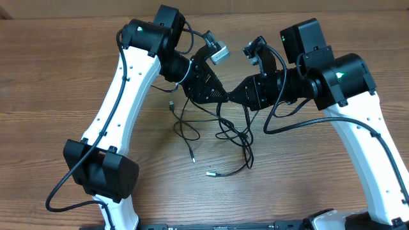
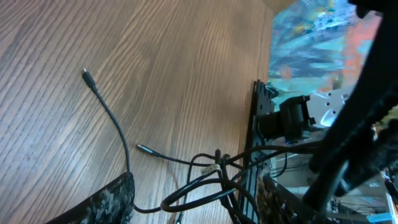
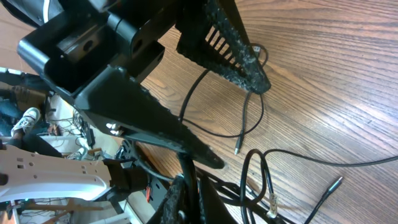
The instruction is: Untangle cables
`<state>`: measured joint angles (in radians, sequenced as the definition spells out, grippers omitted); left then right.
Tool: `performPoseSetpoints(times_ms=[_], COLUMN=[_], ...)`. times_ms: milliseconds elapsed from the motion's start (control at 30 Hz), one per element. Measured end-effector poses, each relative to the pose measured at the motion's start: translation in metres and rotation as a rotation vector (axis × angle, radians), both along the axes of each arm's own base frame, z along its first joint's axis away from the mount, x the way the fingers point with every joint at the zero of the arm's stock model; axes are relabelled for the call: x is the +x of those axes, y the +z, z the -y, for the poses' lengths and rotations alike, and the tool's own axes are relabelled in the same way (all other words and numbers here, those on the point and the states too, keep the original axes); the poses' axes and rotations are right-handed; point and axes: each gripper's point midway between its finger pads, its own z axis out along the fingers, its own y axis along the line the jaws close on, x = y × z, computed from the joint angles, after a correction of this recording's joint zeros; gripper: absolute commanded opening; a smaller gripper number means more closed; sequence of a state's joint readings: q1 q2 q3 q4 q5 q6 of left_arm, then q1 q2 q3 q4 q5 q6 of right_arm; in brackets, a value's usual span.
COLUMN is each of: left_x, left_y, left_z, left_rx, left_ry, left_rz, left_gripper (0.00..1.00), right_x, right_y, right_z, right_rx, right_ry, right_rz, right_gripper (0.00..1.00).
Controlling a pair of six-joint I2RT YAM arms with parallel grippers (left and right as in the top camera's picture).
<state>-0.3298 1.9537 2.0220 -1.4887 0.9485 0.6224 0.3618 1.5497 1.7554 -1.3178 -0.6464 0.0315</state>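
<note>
- Here, overhead: left gripper (image 1: pixel 220 96) and right gripper (image 1: pixel 235 96) meet tip to tip above the mid-worktop (image 1: pixel 307 185). The cables (image 1: pixel 239 137) trail in loose loops from that meeting point toward the arm bases. Their plug ends (image 1: pixel 193 160) lie on the wood.
- Left wrist view only: left fingers (image 2: pixel 115 199) are spread wide and released. The knotted strands cross the gap between them.
- Same view: one free plug (image 2: pixel 85 74) lies well apart from the knot.
- Right wrist view only: the left gripper's two fingers are splayed in a V, with a strand running out from under the upper tip.
- Right fingers (image 3: pixel 177 199): only a sliver shows at the bottom edge of their own view. They are clenched.
</note>
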Motion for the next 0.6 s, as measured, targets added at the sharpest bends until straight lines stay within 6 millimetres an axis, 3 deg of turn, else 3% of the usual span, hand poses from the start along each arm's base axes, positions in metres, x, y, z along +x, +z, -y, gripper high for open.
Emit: performPoseSetpoints(times_ms=[367, 600], left_x=[0.023, 0.018], left_y=[0.016, 0.017], left_z=[-0.029, -0.018], left_rx=[-0.109, -0.116], left_ry=[0.093, 0.060], left_rz=[-0.025, -0.011], left_gripper=[0.76, 0.72], right_x=[0.005, 0.007], right_y=[-0.005, -0.003], right_z=[0.006, 0.005], right_rx=[-0.043, -0.036], right_ry=[-0.025, -0.033], right_rz=[0.016, 0.020], right_gripper=[0.04, 0.04])
